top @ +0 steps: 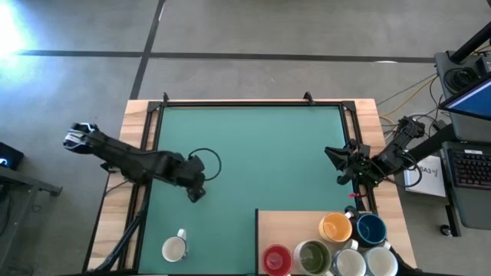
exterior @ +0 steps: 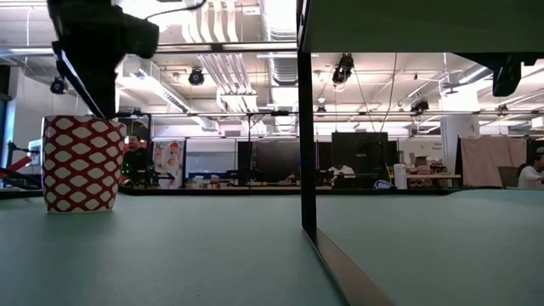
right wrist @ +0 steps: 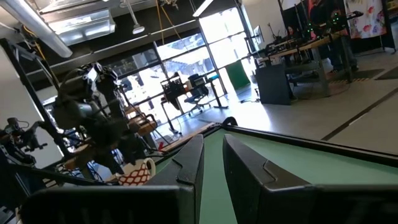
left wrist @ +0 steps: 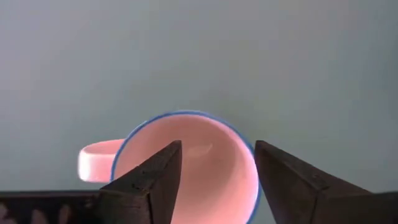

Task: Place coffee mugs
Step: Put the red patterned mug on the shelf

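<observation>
High view: we find the left claw point(top: 196, 192) at lower left of centre on the green surface point(top: 268, 153); one patterned mug point(top: 175, 248) below it; six mugs point(top: 337, 228) bunched at lower right.
Low view: patterned mug upright at left.
Left wrist view: fingers apart above and clear of the mug; mug released.
Right wrist view: right claw point(right wrist: 212, 163) nearly together, empty.
Next: move away toward the middle of the table.
</observation>
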